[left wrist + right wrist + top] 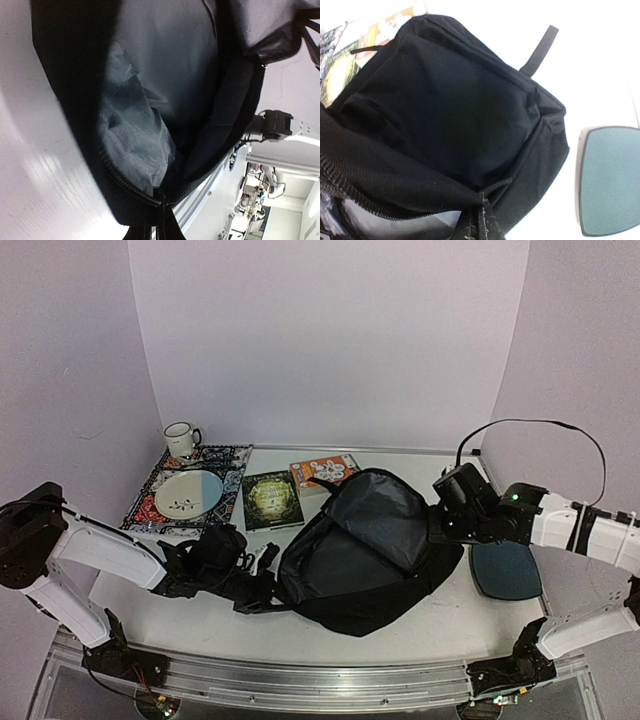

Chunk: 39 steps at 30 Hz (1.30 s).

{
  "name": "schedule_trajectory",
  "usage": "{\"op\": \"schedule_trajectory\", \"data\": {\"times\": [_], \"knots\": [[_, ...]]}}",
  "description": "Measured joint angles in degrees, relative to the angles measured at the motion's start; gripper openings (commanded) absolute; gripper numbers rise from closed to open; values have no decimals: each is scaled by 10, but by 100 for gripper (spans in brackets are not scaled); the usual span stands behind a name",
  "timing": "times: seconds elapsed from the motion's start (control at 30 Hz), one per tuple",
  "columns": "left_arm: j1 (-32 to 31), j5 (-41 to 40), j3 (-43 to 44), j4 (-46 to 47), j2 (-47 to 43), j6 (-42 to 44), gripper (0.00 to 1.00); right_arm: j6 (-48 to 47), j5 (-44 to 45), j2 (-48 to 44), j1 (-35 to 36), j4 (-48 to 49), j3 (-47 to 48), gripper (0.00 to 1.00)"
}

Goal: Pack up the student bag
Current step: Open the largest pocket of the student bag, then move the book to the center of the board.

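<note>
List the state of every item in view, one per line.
backpack, lying down, main zip open, grey lining showing
left end effector, shut on the backpack's zip edge
right end effector, shut on the backpack's rim
mug, upright
plate, flat on the placemat
green book, closed, flat
orange book, closed, flat
teal pad, lying flat
</note>
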Motion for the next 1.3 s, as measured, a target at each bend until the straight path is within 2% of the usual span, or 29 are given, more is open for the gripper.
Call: {"op": "schedule_trajectory", "data": {"times": [0.1,0.2,0.27,0.33,0.47,0.53,0.63,0.8,0.97,1.3], "knots": [[-2,13,-10,5,-6,5,4,9,1,8,-13,-7,-20,0],[-3,20,-15,5,-6,7,11,11,5,59,-25,-6,-25,0],[-4,20,-16,3,-7,8,19,10,9,105,-29,2,-25,0],[-4,15,-17,-1,-13,9,31,8,13,144,-31,9,-25,2],[-3,-16,-22,-14,-49,6,49,0,15,187,-33,19,-22,16],[9,-39,-24,-28,-86,2,54,-13,10,189,-35,20,-20,29],[53,-78,-22,-54,-137,9,65,-34,-6,181,-37,26,-17,44],[137,-147,5,-106,-169,28,89,-65,-49,122,-38,37,-16,58],[182,-191,87,-158,-108,66,92,-88,-81,82,-38,51,-4,74],[208,-285,338,-240,119,187,92,-111,-112,42,-38,65,-7,98]]}}
